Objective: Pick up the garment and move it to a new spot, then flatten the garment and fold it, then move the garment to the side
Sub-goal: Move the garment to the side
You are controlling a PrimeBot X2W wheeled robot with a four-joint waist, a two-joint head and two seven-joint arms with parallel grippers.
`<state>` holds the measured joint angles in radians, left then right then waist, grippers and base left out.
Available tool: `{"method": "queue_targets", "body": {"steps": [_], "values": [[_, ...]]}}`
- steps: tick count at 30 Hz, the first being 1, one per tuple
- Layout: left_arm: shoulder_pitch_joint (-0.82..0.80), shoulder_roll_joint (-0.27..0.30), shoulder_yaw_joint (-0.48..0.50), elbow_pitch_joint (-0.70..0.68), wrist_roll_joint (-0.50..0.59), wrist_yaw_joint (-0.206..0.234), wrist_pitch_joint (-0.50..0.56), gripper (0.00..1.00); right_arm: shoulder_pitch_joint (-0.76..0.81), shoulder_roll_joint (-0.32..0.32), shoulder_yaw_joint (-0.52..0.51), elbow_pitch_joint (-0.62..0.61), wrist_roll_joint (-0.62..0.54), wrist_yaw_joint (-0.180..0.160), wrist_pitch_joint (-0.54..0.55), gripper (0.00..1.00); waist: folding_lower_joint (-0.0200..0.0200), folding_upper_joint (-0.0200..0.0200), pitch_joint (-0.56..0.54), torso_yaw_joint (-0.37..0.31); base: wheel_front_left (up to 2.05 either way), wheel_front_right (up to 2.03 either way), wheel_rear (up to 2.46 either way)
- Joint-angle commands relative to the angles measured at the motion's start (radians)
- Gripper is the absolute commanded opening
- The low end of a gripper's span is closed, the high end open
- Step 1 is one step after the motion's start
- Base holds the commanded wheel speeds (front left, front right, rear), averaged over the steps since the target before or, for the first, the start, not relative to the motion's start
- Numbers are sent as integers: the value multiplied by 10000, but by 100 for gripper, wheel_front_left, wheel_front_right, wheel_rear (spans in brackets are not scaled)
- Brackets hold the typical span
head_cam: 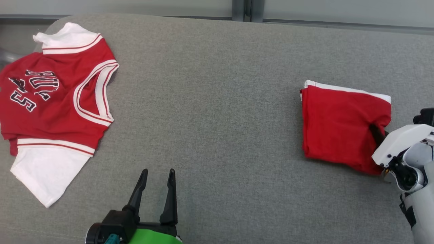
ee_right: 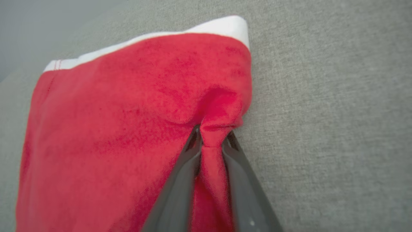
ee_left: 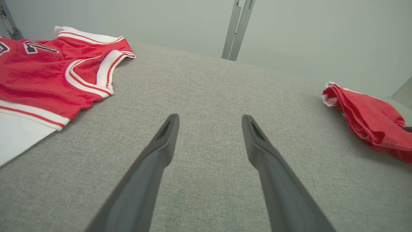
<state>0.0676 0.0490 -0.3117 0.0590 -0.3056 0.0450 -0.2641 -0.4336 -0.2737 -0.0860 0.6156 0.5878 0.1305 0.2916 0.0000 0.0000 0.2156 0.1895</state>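
Right gripper [ee_right: 212,140] pinches a fold of garment [ee_right: 112,129], near edge. Left gripper [head_cam: 158,174] spread, jersey [head_cam: 51,101] to its left.

Head looks down, wrists low (all share folded garment [head_cam: 339,125]).

The left gripper [head_cam: 158,173] hovers with its two dark fingers spread wide, nothing between them. The right gripper [ee_right: 212,138] pinches its fingers close on a fold of the garment [ee_right: 112,129], its pale forearm [head_cam: 418,210] angled in behind it.
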Motion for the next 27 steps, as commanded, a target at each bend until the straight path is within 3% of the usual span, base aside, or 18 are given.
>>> {"method": "queue_targets", "body": {"steps": [1, 7, 11, 16, 22, 23, 25, 27], "values": [[-218, 28, 115, -115, 83, 25, -3, 100, -377, -195, -88, -87, 129, 2, -82, 0, 0, 0, 607, -732, 0, 0, 0], [-896, 28, 267, -268, 547, -248, -3, 100, -1115, -1282, -819, -47, -174, -2, -206, 0, 0, 0, 1970, -2019, 0, 0, 0], [-1355, 34, 323, -393, 995, -514, -3, 100, -1759, -1956, -1393, 369, -748, 2, -459, 0, 0, 0, 2912, -2463, 0, 0, 0], [-1641, 35, 364, -515, 1247, -642, -3, 100, -2817, -2787, -1858, 1059, -1706, 1, -654, 0, 0, 0, 3609, -2388, 0, 0, 0], [-1481, 38, 452, -564, 1322, -609, -3, 100, -3958, -3987, -1968, 1850, -3441, 1, -933, 0, 0, 0, 3855, -1833, 0, 0, 0], [-1394, 40, 508, -546, 1284, -578, -3, 100, -4177, -4119, -1977, 2038, -3736, 1, -1029, 21, 0, 0, 3846, -1758, 0, 0, 0], [-1316, 35, 579, -510, 1243, -559, -3, 100, -4523, -4319, -2018, 2313, -4402, 1, -1306, 100, 0, 0, 3813, -1656, 0, 0, 0], [-1282, 34, 606, -518, 1117, -508, 4, 100, -4777, -4374, -2008, 2463, -5032, 1, -1599, 100, 0, 0, 3746, -1608, 0, 0, 0]]}}
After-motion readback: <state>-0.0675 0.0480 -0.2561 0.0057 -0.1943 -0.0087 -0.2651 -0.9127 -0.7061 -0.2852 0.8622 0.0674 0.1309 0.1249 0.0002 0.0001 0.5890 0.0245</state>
